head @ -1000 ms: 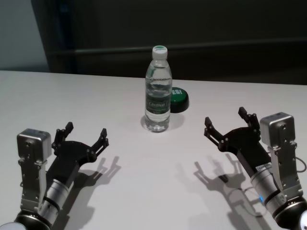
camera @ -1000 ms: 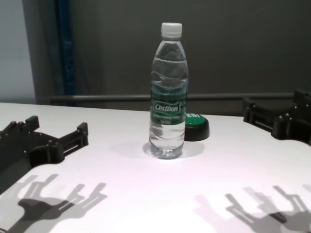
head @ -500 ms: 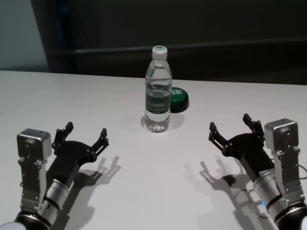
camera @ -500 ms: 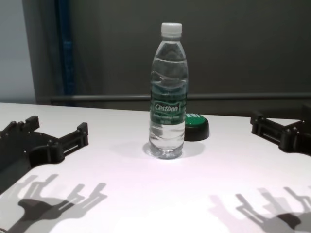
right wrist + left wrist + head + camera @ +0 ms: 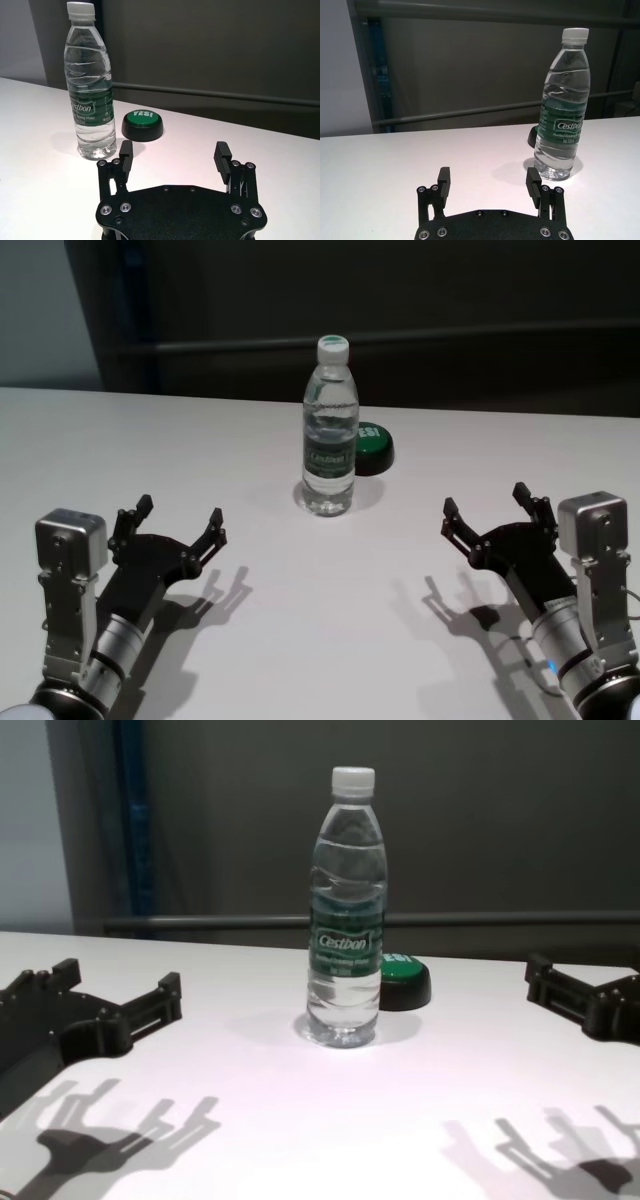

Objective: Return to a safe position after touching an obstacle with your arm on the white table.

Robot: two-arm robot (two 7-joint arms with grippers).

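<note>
The obstacle, a clear water bottle with a white cap and a green label, stands upright at the middle of the white table. It also shows in the chest view, the left wrist view and the right wrist view. My right gripper is open and empty, low over the table's near right, well apart from the bottle; it also shows in the right wrist view. My left gripper is open and empty at the near left; it also shows in the left wrist view.
A low round green button on a black base sits just behind and right of the bottle; it also shows in the right wrist view. A dark wall with a rail runs behind the table's far edge.
My right gripper has drawn back toward me and to the right, farther from the bottle. The bottle, the button and the left arm have not moved.
</note>
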